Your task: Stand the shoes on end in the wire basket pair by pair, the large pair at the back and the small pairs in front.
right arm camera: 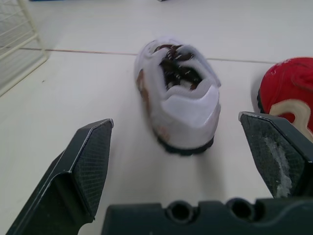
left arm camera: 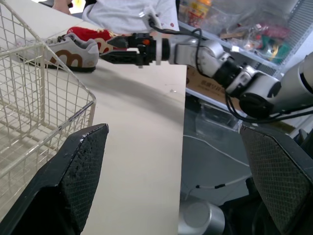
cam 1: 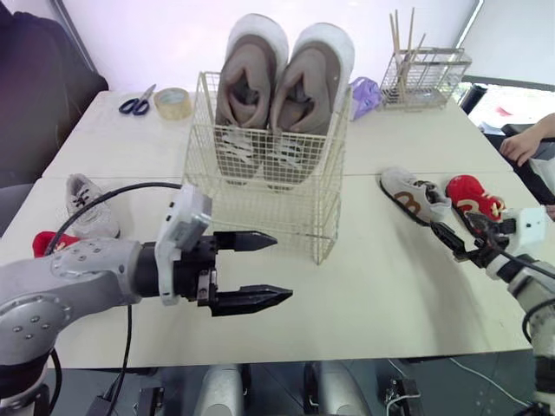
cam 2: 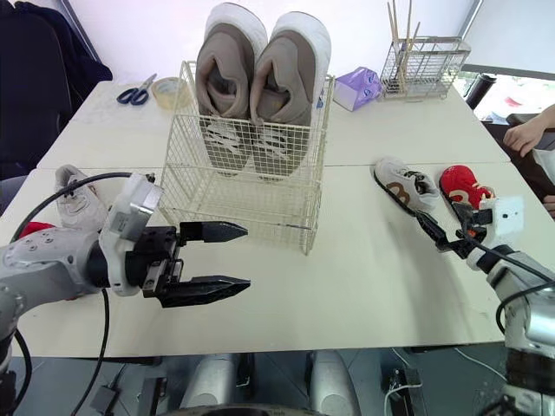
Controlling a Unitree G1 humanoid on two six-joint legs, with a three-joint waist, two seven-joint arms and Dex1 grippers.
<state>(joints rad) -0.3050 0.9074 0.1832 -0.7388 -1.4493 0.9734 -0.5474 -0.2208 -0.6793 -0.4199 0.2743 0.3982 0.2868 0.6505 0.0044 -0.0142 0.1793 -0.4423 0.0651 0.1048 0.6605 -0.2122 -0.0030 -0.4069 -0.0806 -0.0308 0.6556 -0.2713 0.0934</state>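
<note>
2 large tan shoes (cam 1: 282, 87) stand on end at the back of the wire basket (cam 1: 260, 212). The left gripper (cam 1: 283, 268) hangs just before the basket, fingers spread. The right gripper (right arm camera: 176, 120), also spread, faces a small white shoe (cam 1: 414, 195) lying beside a red shoe (cam 1: 473, 198) on the table (cam 1: 390, 286).

Bright, even light; glare from rear window (cam 1: 520, 43); soft shadows on table (cam 1: 390, 286).

The left red shoe (cam 1: 43, 241) was mostly hidden behind the left arm (cam 1: 78, 273). The right red shoe (right arm camera: 286, 85) and a person's arm (cam 1: 539, 132) were cut off by picture edges.
</note>
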